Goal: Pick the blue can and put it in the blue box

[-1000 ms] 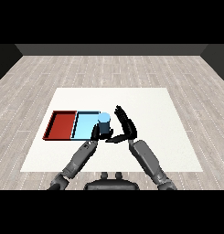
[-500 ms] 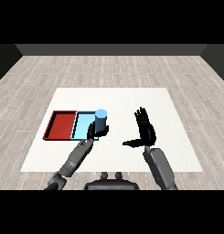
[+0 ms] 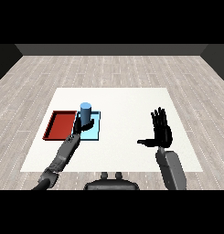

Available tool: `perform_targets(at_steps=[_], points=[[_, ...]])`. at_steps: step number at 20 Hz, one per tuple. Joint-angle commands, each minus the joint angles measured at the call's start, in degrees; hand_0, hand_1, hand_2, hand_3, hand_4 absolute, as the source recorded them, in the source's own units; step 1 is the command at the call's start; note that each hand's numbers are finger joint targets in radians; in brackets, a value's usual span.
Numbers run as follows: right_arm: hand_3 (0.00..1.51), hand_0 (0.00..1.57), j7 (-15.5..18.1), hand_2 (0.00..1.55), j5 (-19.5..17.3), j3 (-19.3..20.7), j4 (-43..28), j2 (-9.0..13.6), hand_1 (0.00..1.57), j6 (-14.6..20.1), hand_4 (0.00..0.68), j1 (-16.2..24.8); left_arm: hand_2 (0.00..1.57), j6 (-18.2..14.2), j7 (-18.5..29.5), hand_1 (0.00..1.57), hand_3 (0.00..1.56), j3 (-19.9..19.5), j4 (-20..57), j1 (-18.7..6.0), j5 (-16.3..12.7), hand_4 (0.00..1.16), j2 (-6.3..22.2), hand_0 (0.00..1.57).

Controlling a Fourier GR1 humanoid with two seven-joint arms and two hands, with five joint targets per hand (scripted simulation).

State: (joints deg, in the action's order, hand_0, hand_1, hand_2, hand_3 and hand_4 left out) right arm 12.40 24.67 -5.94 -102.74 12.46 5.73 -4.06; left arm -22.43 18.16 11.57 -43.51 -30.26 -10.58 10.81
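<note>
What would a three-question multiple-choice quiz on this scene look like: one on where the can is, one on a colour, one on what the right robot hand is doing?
1. Where is the blue can?
A. Over the light blue tray, held by the left robot hand
B. In the red tray
C. At the table's right edge

2. What colour is the tray left of the light blue one?
A. Green
B. Red
C. Yellow

3. What is the right robot hand doing?
A. Holding the can
B. Open, holding nothing
C. Pressing on a tray

Answers: 1 A, the can stands at the light blue tray with fingers curled round it. 2 B, the neighbouring tray is red. 3 B, its fingers are spread above bare table.
</note>
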Motion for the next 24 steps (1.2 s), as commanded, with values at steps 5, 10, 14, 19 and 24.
perform_targets(at_steps=[5, 10, 14, 19, 24], points=[[0.00, 0.00, 3.11, 0.00, -3.62, -0.74, 5.21, -3.23, 0.00, 1.02, 0.000, -1.54, 1.57, 2.89, -4.23, 1.57, 1.51, -5.93, 16.77, -6.90, 0.53, 1.06, 5.98, 1.57], [0.00, 0.00, 2.98, 0.00, -1.29, 1.94, 4.47, -2.37, 0.00, -0.36, 0.000, 1.37, 1.55, 1.83, -6.88, 1.57, 1.40, -5.20, 30.00, -12.58, 4.17, 0.99, 5.82, 1.57], [0.00, 0.00, 1.84, 0.00, 0.06, 3.41, 9.43, -2.32, 0.00, -1.47, 0.000, -1.56, 1.50, -1.42, -12.06, 1.57, 1.38, -3.72, 36.23, -18.56, 7.08, 0.99, 2.51, 1.57], [0.00, 0.00, 2.25, 0.00, -1.32, 2.91, 10.71, -3.87, 0.00, -0.24, 0.000, -3.09, 1.35, -0.29, -10.61, 1.44, 0.99, -3.42, 40.46, -15.04, 8.26, 0.86, 0.46, 1.44], [0.00, 0.00, 5.74, 0.00, -0.26, 4.11, 12.30, -3.25, 0.00, -3.68, 0.000, -0.29, 1.43, 1.75, -13.80, 1.57, 0.00, -4.04, 42.55, -14.56, 7.86, 0.78, -1.85, 1.57]])
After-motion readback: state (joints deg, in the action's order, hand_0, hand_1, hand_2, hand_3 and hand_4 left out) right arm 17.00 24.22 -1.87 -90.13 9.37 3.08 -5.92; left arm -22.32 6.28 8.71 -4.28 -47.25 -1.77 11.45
